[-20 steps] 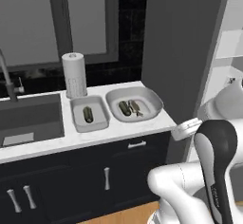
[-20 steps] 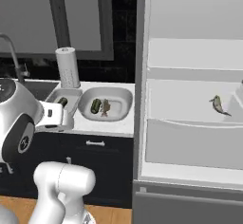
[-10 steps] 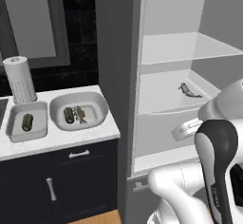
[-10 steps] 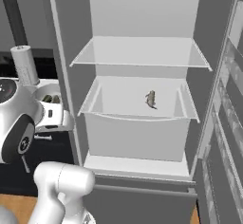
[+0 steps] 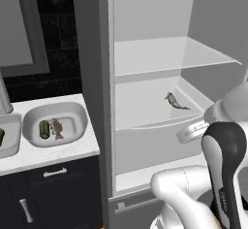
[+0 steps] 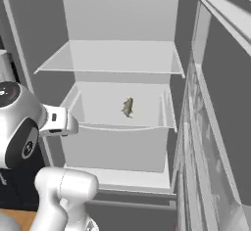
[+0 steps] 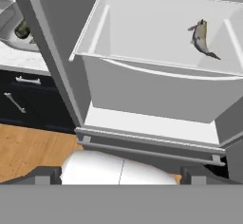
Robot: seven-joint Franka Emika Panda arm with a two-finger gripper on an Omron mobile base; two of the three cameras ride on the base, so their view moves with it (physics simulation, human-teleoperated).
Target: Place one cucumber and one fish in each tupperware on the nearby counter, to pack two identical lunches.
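Gripper (image 7: 121, 182) released, jaws wide, nothing held, low before open fridge (image 5: 104, 53). Fish (image 5: 175, 102) lies on shelf above fridge drawer (image 6: 117, 129), a little right of middle. Round tupperware (image 5: 34, 143) near counter (image 5: 58, 157) right edge holds cucumber (image 5: 44, 129) beside second fish (image 5: 57, 128). Rectangular tupperware (image 5: 13, 140) at frame's left edge.

Base views flank fridge (image 5: 160, 77); hand view — nearer.

Fridge drawer (image 7: 142, 83) matt plastic (smooth), counter (image 5: 53, 154) marble-look w/ grey veining, floor (image 7: 28, 152) wood.
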